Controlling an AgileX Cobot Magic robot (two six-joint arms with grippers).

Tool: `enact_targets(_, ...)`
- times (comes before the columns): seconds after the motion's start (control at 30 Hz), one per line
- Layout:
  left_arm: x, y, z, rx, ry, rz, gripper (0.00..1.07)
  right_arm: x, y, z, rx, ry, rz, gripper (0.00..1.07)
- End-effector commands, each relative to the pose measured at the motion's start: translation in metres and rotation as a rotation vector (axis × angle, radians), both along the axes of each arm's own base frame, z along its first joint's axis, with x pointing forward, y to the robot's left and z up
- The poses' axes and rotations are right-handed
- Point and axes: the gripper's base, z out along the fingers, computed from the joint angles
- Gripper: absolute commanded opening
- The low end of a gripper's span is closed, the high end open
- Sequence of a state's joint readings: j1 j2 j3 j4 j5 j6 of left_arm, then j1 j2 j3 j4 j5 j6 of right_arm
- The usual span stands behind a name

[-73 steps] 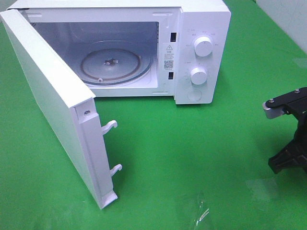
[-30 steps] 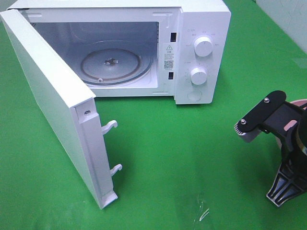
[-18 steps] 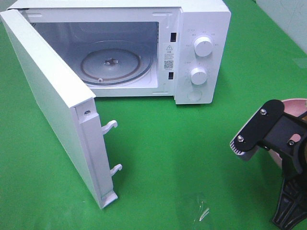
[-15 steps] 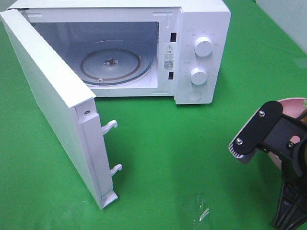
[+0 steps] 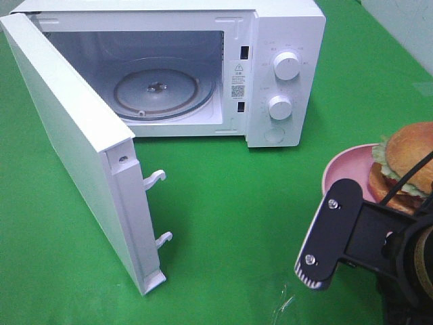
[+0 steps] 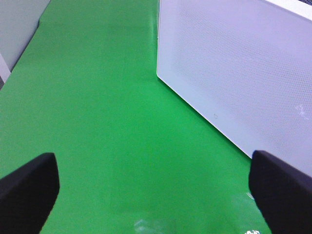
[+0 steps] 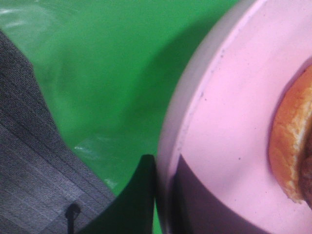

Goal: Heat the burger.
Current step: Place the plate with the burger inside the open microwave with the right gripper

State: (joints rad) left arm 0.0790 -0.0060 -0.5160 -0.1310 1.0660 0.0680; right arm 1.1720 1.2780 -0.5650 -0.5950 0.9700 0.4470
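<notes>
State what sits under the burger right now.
The burger rests on a pink plate, whose rim the right gripper pinches. The right arm covers the plate's near part in the high view; what lies beneath the plate is hidden.

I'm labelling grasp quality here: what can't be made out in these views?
burger: exterior view, cut off by the right edge and partly behind the right arm; the wrist view shows only a bun edge.
right hand: exterior view, contact with the rim unclear; only the wrist view shows its pinch on the pink plate.
dial labels: exterior view, too small to read.
</notes>
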Motion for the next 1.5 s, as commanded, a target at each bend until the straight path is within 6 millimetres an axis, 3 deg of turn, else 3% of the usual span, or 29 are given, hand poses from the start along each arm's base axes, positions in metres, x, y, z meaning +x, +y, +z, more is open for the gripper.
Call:
enact_targets(0.03, -0.003, 0.0, 0.0, 0.0, -0.017, 0.005, 0.98, -0.002, 0.0, 0.004, -0.048, -0.043, 0.065, 0.0)
enact_targets(0.43, -0.003, 0.0, 0.0, 0.0, -0.017, 0.005, 0.98, -0.02, 0.015, 0.007, -0.098, -0.113, 0.324, 0.02)
enact_targets(1.03, -0.003, 0.0, 0.0, 0.0, -0.017, 0.005, 0.98, -0.015, 0.022, 0.012, -0.128, -0.192, 0.48, 0.04)
enact_targets(1.1, -0.003, 0.0, 0.0, 0.0, -0.017, 0.005, 0.98, -0.015, 0.027, 0.011, -0.15, -0.187, 0.6, 0.05)
enact_targets(1.27, -0.003, 0.0, 0.0, 0.0, -0.017, 0.005, 0.98, -0.014, 0.028, 0.012, -0.189, -0.205, 0.672, 0.05)
enact_targets(1.43, -0.003, 0.0, 0.0, 0.0, -0.017, 0.005, 0.98, -0.009, 0.03, 0.015, -0.2, -0.248, 0.711, 0.07)
enact_targets(1.5, -0.003, 0.0, 0.0, 0.0, -0.017, 0.005, 0.98, 0.002, 0.027, 0.013, -0.172, -0.23, 0.706, 0.07)
